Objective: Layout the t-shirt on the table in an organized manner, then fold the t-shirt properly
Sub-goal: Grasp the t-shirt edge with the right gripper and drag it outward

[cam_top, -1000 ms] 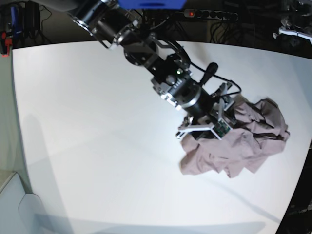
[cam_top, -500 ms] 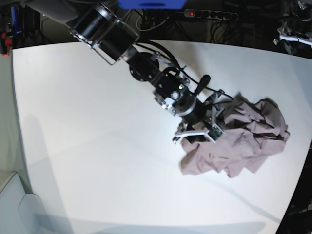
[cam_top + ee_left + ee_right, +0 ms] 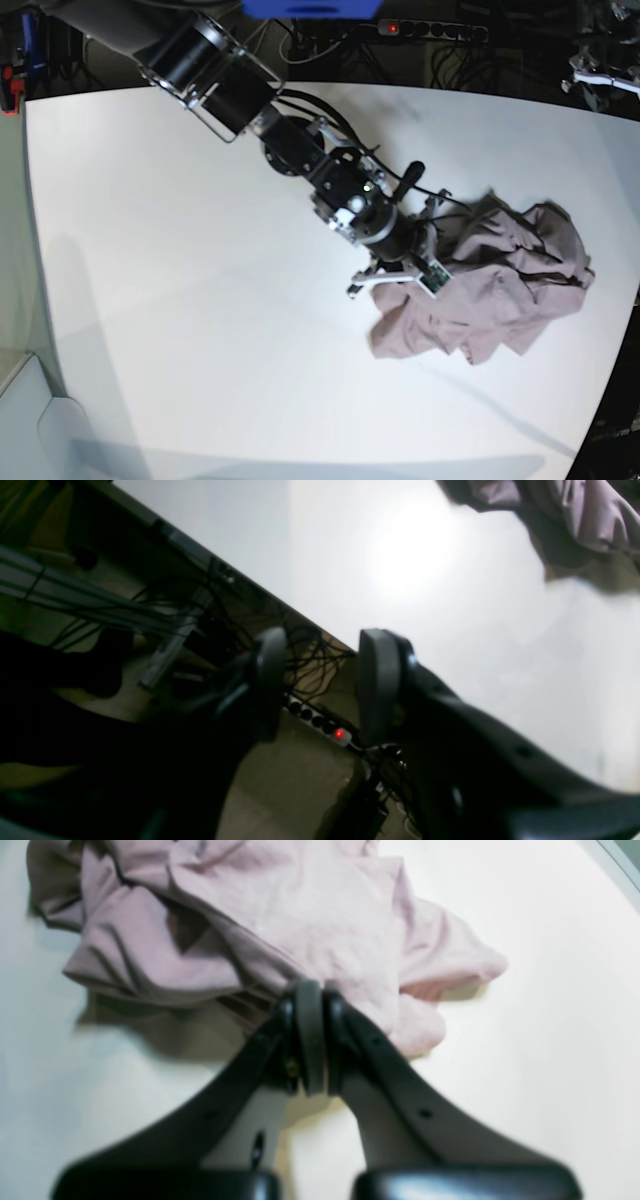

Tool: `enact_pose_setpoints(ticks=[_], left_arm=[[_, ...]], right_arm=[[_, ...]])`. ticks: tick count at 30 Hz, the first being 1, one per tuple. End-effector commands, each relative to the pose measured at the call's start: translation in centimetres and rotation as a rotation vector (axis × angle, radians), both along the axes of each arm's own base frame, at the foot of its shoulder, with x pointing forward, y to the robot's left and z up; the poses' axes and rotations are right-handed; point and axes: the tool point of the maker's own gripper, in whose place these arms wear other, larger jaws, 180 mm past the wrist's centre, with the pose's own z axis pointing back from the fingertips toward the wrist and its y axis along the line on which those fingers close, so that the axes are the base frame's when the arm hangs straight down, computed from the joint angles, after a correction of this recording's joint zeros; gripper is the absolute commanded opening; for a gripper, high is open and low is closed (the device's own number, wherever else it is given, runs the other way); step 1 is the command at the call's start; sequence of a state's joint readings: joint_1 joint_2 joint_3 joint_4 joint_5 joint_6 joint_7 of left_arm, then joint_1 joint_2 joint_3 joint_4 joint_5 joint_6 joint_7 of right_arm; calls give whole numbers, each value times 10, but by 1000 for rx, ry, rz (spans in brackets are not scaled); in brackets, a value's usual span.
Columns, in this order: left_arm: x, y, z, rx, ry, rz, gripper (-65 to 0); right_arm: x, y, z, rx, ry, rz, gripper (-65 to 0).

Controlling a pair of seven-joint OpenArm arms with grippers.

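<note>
The mauve t-shirt [image 3: 505, 285] lies crumpled in a heap on the right part of the white table [image 3: 200, 250]. My right gripper [image 3: 310, 990] is at the heap's left edge, shut on a fold of the t-shirt [image 3: 310, 925], and the cloth's pleats run into its fingertips. In the base view the right gripper [image 3: 400, 275] hangs from the arm that reaches in from the upper left. My left gripper [image 3: 320, 685] stands open with nothing between its fingers, beyond the table's far edge, with a corner of the t-shirt [image 3: 575, 515] well away from it.
A power strip [image 3: 430, 30] with a red light lies among cables behind the table's far edge. Part of the left arm [image 3: 603, 68] shows at the far right corner. The table's rounded right edge passes close to the shirt.
The right gripper has come down at the shirt's left edge and has shut there. The shirt heap has kept its shape.
</note>
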State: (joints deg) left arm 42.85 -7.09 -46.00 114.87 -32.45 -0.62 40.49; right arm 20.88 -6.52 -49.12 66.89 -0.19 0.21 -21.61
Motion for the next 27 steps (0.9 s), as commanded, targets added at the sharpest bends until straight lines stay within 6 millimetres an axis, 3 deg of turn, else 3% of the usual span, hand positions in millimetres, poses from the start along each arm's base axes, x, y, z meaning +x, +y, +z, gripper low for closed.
enact_pose_setpoints(ticks=[1, 3, 6, 12, 20, 23, 27], left_arm=[[3, 4, 9, 26, -21, -4, -413], [3, 4, 9, 26, -21, -4, -413], [2, 3, 9, 25, -21, -3, -413], [0, 3, 8, 25, -14, -3, -413], [-11, 24, 19, 69, -15, 46, -414], [-11, 29, 28, 99, -23, 0, -414], [-15, 30, 36, 125, -41, -52, -414]], right_arm=[[6, 10, 21, 42, -47, 13, -650], [6, 10, 23, 46, -51, 14, -650], [12, 4, 54, 92, -119, 7, -650], [27, -16, 149, 226, -264, -51, -650], [43, -44, 268, 368, -513, -93, -650], [49, -66, 305, 413, -593, -138, -650], [57, -125, 352, 503, -696, -277, -650]])
